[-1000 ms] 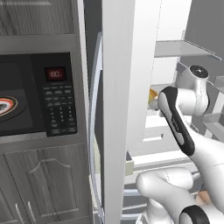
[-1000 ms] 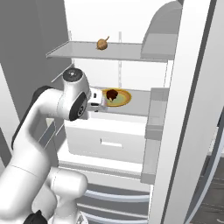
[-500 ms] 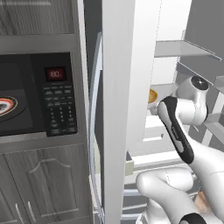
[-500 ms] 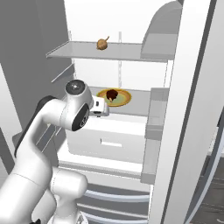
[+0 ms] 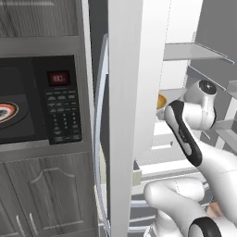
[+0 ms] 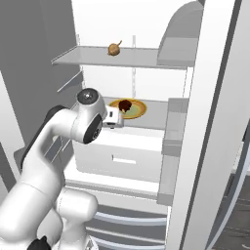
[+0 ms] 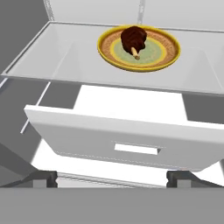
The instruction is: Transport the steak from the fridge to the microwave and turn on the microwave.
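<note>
The fridge (image 6: 146, 29) stands open, and the steak (image 7: 133, 38) sits on a yellow-rimmed plate (image 7: 168, 53) toward the back of the glass shelf (image 7: 61, 61), near the middle of the shelf's width in the hand view. A white drawer (image 7: 131, 140) lies below that shelf's front edge, and a small brown onion-like thing (image 6: 114, 48) rests on the upper shelf (image 6: 78, 57).

The tool (image 7: 111, 177) is spread wide with nothing between its tips; it hangs in front of the drawer, short of the shelf's front edge and well apart from the steak.

By the look of it the task is at an early stage: the meat has not been gripped or lifted. Left to do are reaching in over the shelf, closing on the steak, carrying it to the microwave (image 5: 41, 104) left of the fridge, placing it inside and starting it. Whether the microwave door is open I cannot tell.
</note>
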